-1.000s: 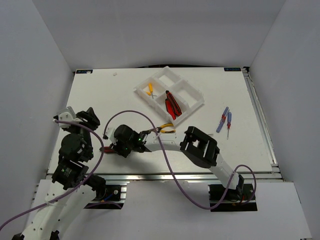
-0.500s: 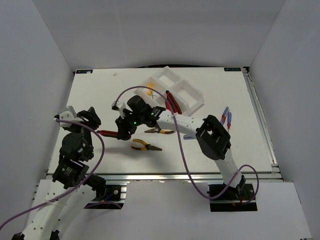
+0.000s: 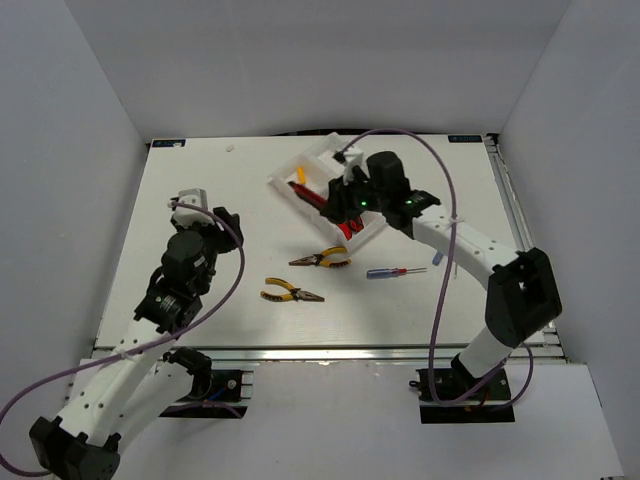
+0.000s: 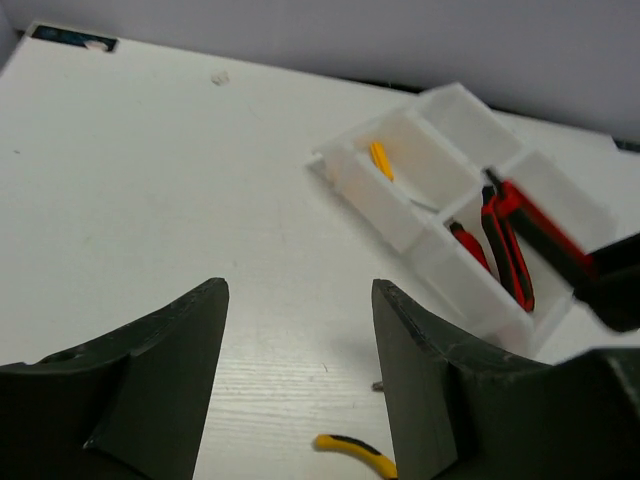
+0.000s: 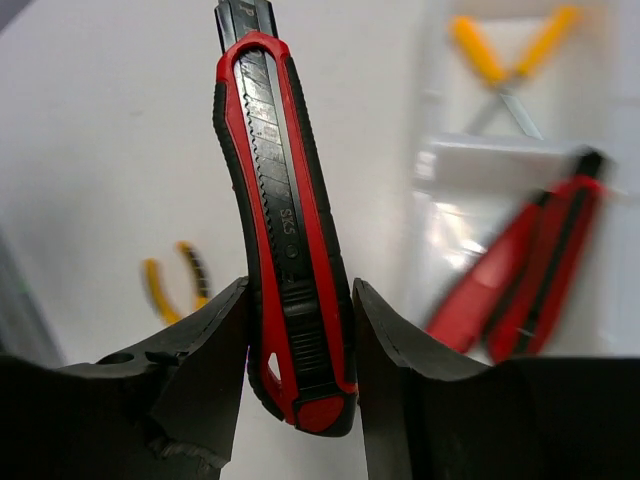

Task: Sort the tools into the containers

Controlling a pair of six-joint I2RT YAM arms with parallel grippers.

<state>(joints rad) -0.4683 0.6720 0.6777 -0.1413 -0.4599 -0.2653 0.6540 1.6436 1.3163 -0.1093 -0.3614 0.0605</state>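
Utility knife (image 5: 270, 150) is clamped butt-first in the right gripper (image 5: 300, 300), closed firmly on it, above the white tray (image 4: 415, 250) near the middle of the table's far edge. Its long axis points toward the left edge, at a slight slant to the red knives (image 5: 520, 270) lying just beside. Left gripper (image 4: 298, 300) is spread wide and empty, well apart, nearer the left edge

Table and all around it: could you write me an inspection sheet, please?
Surface: white table, partly bare.
Job's things: knife held over tray; two red items and a small yellow-handled item lie in tray; far pliers, near pliers, screwdriver on table.
Clutter: small speck near far edge.
Grippers: right tool shut on knife; left tool open, empty.
Cables: purple cable along each arm.
Surroundings: plain walls on three sides.
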